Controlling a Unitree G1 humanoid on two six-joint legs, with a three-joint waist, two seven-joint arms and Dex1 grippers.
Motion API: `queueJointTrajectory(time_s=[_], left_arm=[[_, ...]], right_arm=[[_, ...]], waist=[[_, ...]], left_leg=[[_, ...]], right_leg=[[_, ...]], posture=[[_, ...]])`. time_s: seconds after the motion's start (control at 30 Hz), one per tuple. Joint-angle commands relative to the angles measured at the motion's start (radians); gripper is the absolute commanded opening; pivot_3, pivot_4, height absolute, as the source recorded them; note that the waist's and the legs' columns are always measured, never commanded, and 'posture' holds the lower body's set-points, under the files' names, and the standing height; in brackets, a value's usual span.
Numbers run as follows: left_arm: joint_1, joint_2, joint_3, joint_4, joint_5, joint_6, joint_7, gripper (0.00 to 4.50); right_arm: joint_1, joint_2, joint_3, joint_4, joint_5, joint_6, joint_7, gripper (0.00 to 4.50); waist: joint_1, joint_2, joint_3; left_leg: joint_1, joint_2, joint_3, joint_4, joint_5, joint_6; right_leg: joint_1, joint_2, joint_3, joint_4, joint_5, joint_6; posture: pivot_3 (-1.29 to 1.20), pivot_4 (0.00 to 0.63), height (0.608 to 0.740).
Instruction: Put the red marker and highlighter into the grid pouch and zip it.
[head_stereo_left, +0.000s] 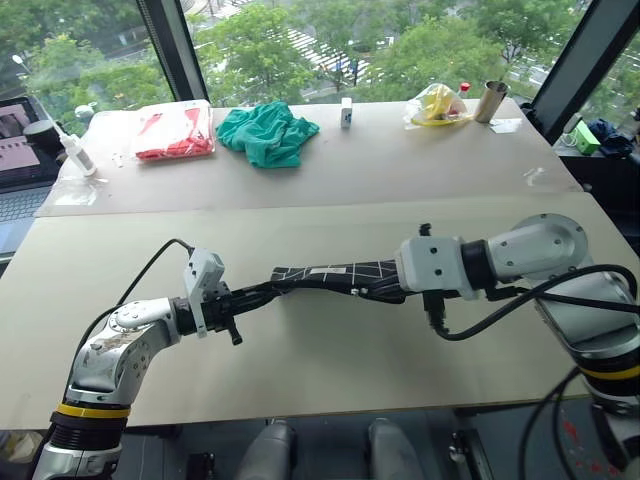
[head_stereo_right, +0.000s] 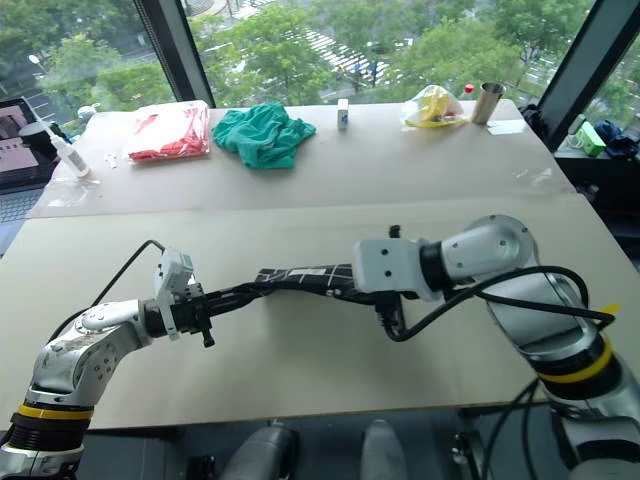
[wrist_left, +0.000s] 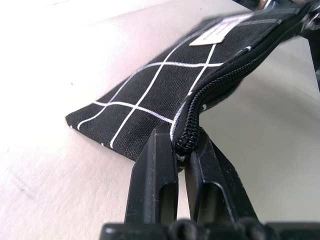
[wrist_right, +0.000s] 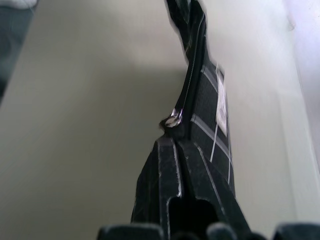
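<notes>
The table (head_stereo_left: 300, 380) carried the grid pouch (head_stereo_left: 335, 275), stretched lengthwise just above it between the two arms. The left gripper (wrist_left: 181, 150) was clamped tight on the pouch's left zipper end; the right gripper (wrist_right: 176, 142) was pinched shut at the slider (wrist_right: 171, 121). Zipping probably meant drawing the pull along that long axis, away from the left anchor.
</notes>
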Motion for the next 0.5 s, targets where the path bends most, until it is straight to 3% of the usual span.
queueJointTrajectory(time_s=[0.03,0.33,0.47,0.5], left_arm=[[0.003,0.01,0.025,0.0,0.001,-0.009,0.001,0.0],[-0.003,0.018,0.024,0.008,0.0,-0.013,-0.002,0.0],[-0.003,0.022,0.017,0.007,0.001,-0.025,-0.011,0.0],[-0.003,0.023,0.016,0.006,0.002,-0.028,-0.013,0.0]], right_arm=[[0.024,-0.055,-0.053,0.042,-0.03,-0.03,-0.015,0.04],[0.085,-0.171,-0.087,0.218,-0.115,-0.147,-0.103,0.04],[0.047,-0.07,-0.081,0.271,-0.099,-0.186,-0.202,0.04],[0.032,-0.025,-0.093,0.3,-0.062,-0.167,-0.223,0.32]], waist=[[-0.004,0.0,0.0],[-0.006,0.0,0.0],[-0.006,0.0,0.0],[-0.01,0.0,0.0]], left_leg=[[0.0,0.0,0.001,0.0,0.0,0.0],[0.0,0.001,0.001,0.0,0.0,0.0],[0.0,0.001,0.002,0.0,0.0,0.0],[0.001,0.001,0.001,0.0,0.0,0.0]], right_leg=[[-0.001,0.0,0.001,0.0,0.0,0.0],[-0.001,0.0,0.001,0.001,0.0,0.0],[-0.001,0.0,0.001,0.001,0.0,0.0],[0.0,0.0,0.001,0.001,0.0,0.0]], posture=[[0.0,0.15,0.74],[0.0,0.15,0.74],[0.0,0.15,0.74],[0.0,0.15,0.74]])
